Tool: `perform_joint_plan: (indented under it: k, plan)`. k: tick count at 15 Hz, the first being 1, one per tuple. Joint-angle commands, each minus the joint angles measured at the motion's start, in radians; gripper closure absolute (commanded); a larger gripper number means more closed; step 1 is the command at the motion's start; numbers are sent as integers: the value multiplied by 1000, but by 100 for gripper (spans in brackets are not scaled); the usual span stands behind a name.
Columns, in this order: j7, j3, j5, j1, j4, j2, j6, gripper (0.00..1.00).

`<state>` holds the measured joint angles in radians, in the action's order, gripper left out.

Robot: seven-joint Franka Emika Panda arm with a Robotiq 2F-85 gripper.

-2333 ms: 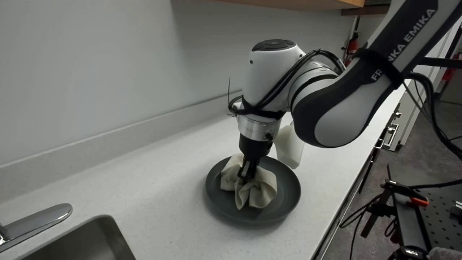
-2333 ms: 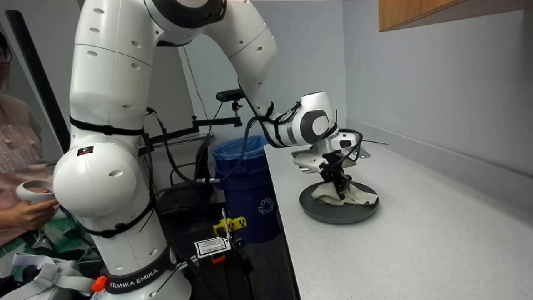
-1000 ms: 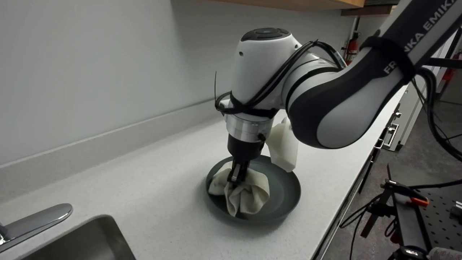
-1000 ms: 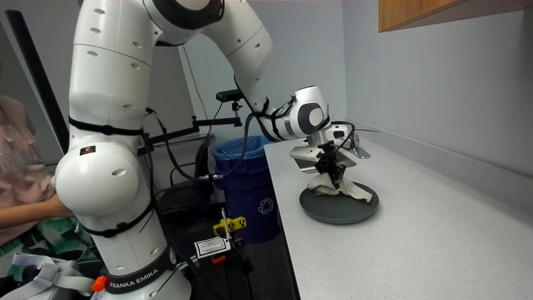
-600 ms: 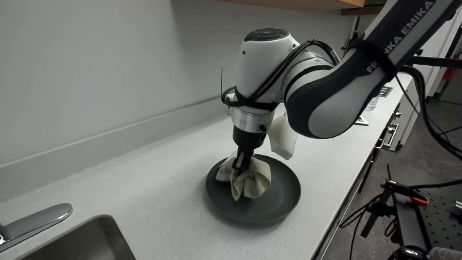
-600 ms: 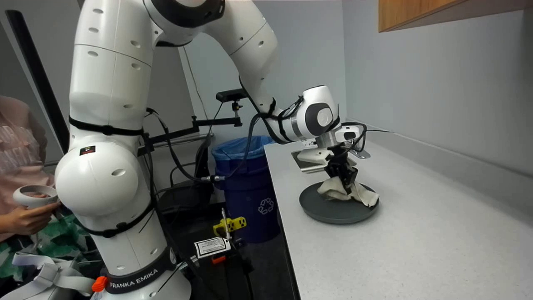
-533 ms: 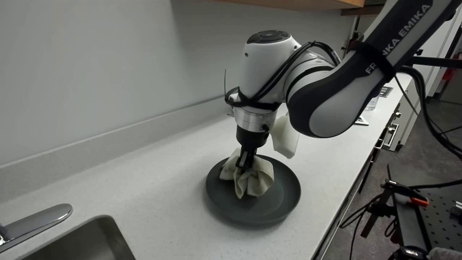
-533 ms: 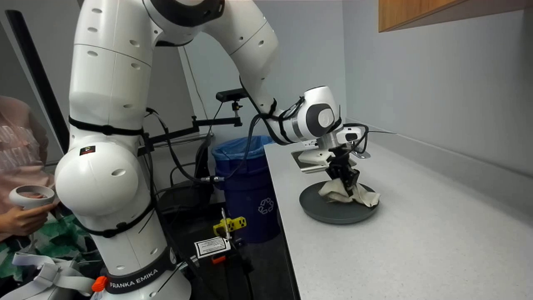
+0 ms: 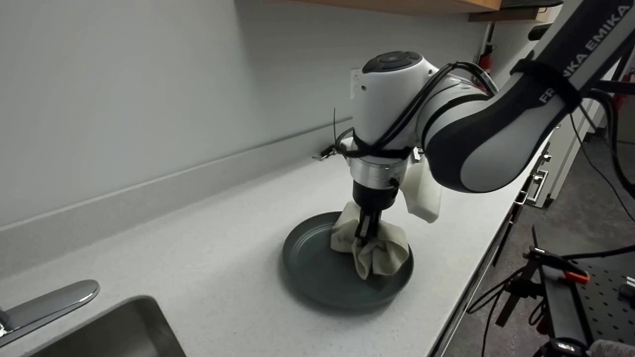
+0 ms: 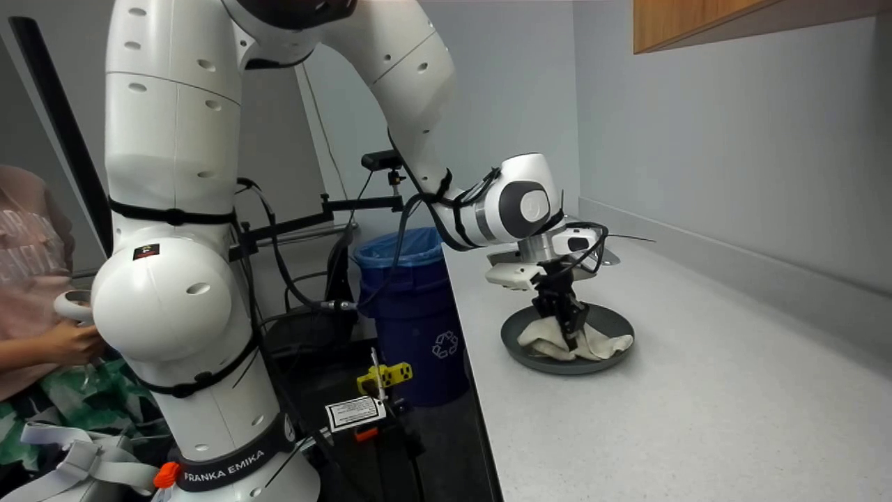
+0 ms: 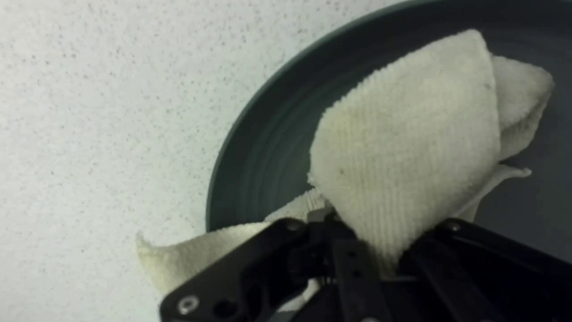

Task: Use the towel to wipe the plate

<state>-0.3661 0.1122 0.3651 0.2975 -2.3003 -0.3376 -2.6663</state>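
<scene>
In an exterior view: counter (image 9: 213, 277) with sink (image 9: 119, 332) and tap (image 9: 57, 301) at 8 o'clock; wall outlet (image 9: 354, 83) near 1 o'clock; orange-tipped clamp (image 9: 555, 264) at 4 o'clock. In an exterior view: blue bin (image 10: 425, 317) at 7 o'clock; yellow power strip (image 10: 396, 374), then white tag (image 10: 355, 413), at 7 from it; cabinet (image 10: 697, 24) at 2; person (image 10: 31, 258) in pink at 9, pale VR controller (image 10: 71, 307) alongside.

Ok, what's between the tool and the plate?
The towel, bunched up: the tool is shut on it, and its folds spread over the plate. Shows in both exterior views and the wrist view.
</scene>
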Motion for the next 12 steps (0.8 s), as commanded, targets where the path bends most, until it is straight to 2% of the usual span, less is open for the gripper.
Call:
perform_joint_plan:
  k: [1, 7, 12]
  plan:
    - [7, -59, -4, 6, -8, 28, 40, 97]
    - [27, -113, -22, -8, 116, -32, 4, 97]
    - [-22, -42, 66, 15, 181, -56, -15, 97]
